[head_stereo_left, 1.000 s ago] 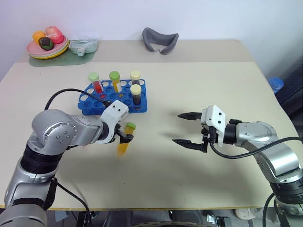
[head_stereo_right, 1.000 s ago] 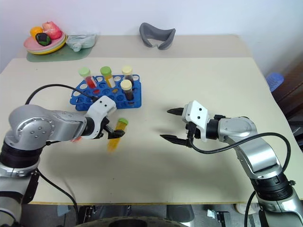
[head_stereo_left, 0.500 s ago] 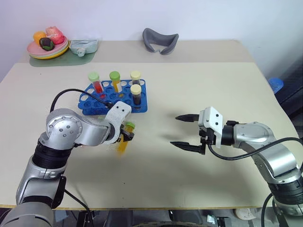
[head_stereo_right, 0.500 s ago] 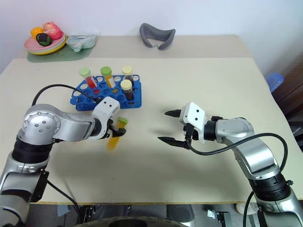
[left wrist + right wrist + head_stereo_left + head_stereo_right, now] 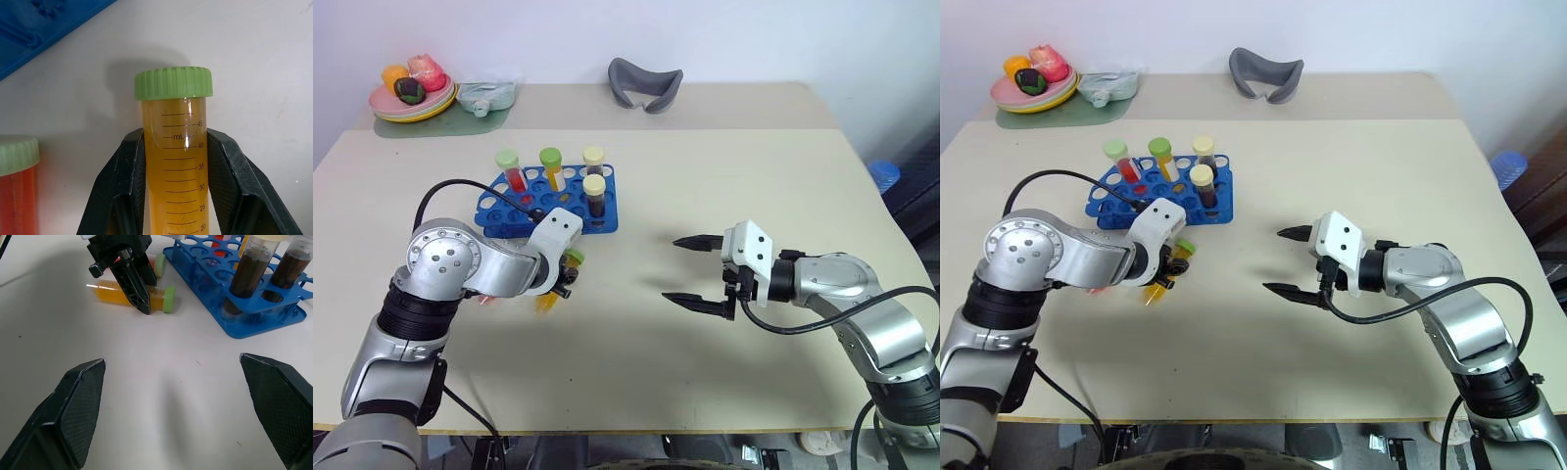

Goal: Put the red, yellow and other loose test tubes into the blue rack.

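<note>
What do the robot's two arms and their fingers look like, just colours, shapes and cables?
Both arms are rounded silver-grey metal shells with black joint bands. Each wrist carries a white angular housing, and a black cable loops from each arm. The left gripper and right gripper each have two black, tapering, textured fingers.

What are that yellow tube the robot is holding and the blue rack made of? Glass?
Probably plastic, not glass. The yellow tube has a clear, glossy wall with printed volume marks and a ribbed green screw cap, the look of a moulded lab tube, though clear glass cannot be ruled out. The blue rack looks like moulded plastic: uniform opaque colour, a slight sheen and thin walls pierced by round holes.
</note>
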